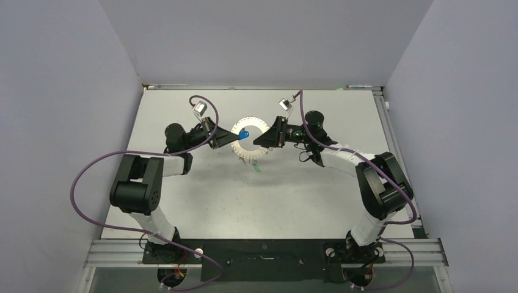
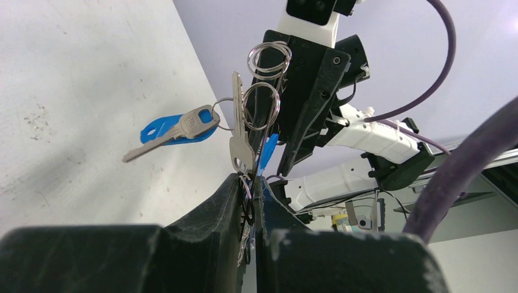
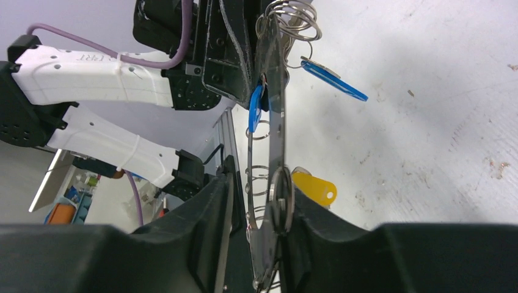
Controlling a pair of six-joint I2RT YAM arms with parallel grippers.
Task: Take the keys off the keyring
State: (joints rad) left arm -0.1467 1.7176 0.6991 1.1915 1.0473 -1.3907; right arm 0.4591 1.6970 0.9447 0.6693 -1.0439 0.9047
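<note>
The keyring, a large pale ring, hangs above the table between my two grippers. In the right wrist view the keyring shows edge-on as a thin band carrying small split rings. A silver key with a blue tag sticks out sideways, and a second key hangs beside it. A yellow tag and a blue tag show past the ring. My left gripper is shut on the ring's edge. My right gripper straddles the opposite edge; one finger touches it and a narrow gap remains at the other.
Grey walls enclose the white table on three sides. More keys and a green tag dangle under the ring. Purple cables loop beside both arms. The right arm's black gripper stands close behind the keys.
</note>
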